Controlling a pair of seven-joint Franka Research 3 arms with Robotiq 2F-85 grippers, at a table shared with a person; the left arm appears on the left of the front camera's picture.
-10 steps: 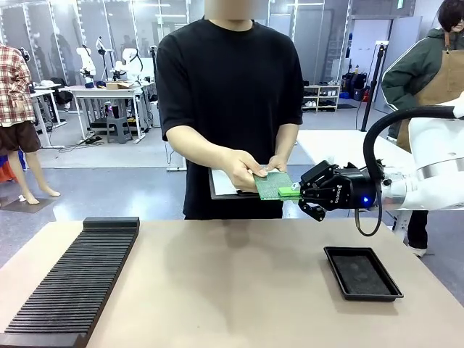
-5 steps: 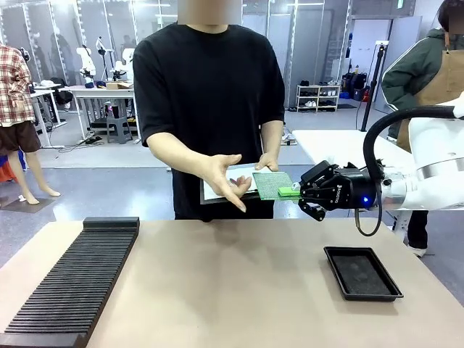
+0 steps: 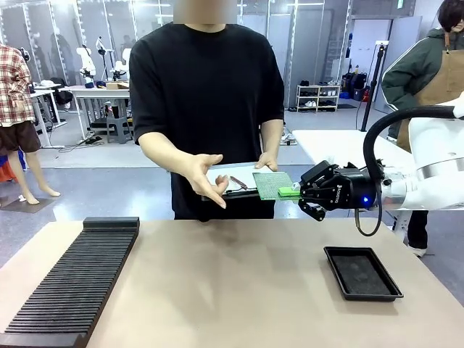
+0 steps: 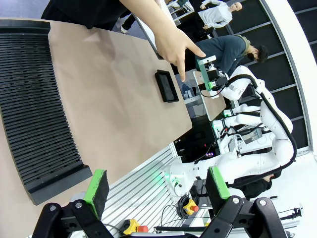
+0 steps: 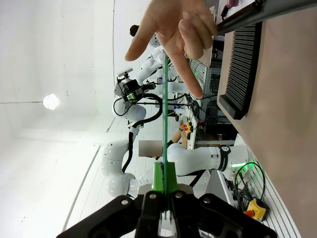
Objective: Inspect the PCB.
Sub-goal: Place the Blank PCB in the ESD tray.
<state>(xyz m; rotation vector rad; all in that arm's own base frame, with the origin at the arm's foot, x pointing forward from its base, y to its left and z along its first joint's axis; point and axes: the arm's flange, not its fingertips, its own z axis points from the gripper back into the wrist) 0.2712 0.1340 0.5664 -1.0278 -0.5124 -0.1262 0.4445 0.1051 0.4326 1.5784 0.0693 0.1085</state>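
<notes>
The green PCB (image 3: pixel 272 185) hangs level above the table's far edge, in front of the person. My right gripper (image 3: pixel 293 192) is shut on its right edge; in the right wrist view the PCB (image 5: pixel 164 119) shows edge-on as a thin green line rising from the closed green pads (image 5: pixel 164 179). One of the person's hands (image 3: pixel 201 176) is open, palm up, left of the board and apart from it. The other hand (image 3: pixel 266 163) holds a white clipboard (image 3: pixel 233 178) just behind the PCB. My left gripper (image 4: pixel 154 187) is open, high over the table's near left with nothing between its fingers.
A long black ribbed rack (image 3: pixel 72 281) lies along the table's left side. A shallow black tray (image 3: pixel 362 272) sits at the right, below my right arm. Another person in a tan apron (image 3: pixel 428 69) stands at the far right.
The person's hand has let go of the PCB and drawn back to the left, palm up. The person has shifted left with the clipboard. My right gripper has kept still, holding the board.
</notes>
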